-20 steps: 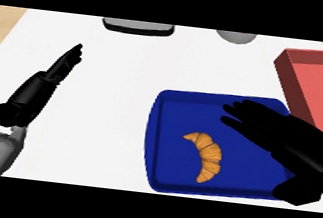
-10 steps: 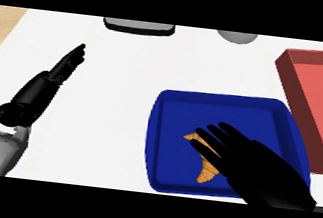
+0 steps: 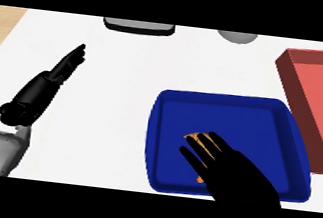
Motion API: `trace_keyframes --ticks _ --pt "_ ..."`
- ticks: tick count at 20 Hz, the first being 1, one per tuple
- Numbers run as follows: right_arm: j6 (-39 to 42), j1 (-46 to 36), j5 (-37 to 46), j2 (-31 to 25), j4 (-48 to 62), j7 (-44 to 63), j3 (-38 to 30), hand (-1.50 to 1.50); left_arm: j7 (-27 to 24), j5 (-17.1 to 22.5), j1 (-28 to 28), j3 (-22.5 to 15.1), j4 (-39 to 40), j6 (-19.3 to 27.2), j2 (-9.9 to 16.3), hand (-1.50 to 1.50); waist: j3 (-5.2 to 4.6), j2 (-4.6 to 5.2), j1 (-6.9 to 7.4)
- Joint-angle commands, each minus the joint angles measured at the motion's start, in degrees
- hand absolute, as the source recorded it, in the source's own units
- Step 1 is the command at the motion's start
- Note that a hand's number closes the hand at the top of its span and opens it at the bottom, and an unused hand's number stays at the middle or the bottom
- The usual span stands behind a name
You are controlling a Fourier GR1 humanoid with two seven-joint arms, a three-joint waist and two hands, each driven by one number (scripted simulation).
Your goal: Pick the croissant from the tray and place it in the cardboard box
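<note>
right robot hand (image 3: pixel 234 177) sits flat on the croissant (image 3: pixel 195 139) in the tray (image 3: pixel 231 109), fingers relaxed, not grasping; box (image 3: pixel 321 99) right of tray, left robot hand (image 3: pixel 52 81) released

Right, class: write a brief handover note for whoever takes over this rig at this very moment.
Right robot hand: over the golden-brown croissant in the blue rectangular tray, covering most of it; whether it grips it cannot be told.
Left robot hand: open, resting at the view's left, holding nothing.
Red cardboard box: right of the tray.
Done: hand brought onto the croissant.
Left: grasp, lift, place it in the box.
</note>
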Motion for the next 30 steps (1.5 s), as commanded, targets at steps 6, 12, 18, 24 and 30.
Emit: trace_keyframes --ticks 6,12,18,24,30 --pt "-2.1 0.0 11.2 8.4 7.2 -1.8 1.8 -1.5 0.5 -2.2 -1.5 2.8 1.2 -2.6 -1.9 0.0 0.01 0.06 0.07" --pt "-1.6 -0.7 15.6 8.7 12.3 -5.6 -0.9 -1.5 -2.8 -1.9 0.7 5.7 1.4 -6.2 -1.1 0.0 0.0 0.07 0.1" --pt "-7.8 -0.6 17.4 5.9 19.7 -15.9 -6.4 -1.5 3.4 -4.8 0.6 3.6 -3.4 -3.9 -5.4 0.0 0.03 0.06 0.12" --pt "-12.0 3.0 22.5 9.8 25.3 -19.2 -4.1 -1.5 -0.7 -5.9 0.1 6.7 0.6 -5.9 -5.4 0.0 0.02 0.08 0.0" --pt "-13.1 0.7 27.5 15.1 31.9 -18.8 -4.9 -1.5 -0.4 -7.0 1.2 7.2 -0.9 -6.6 -6.6 0.0 0.02 0.09 0.23"
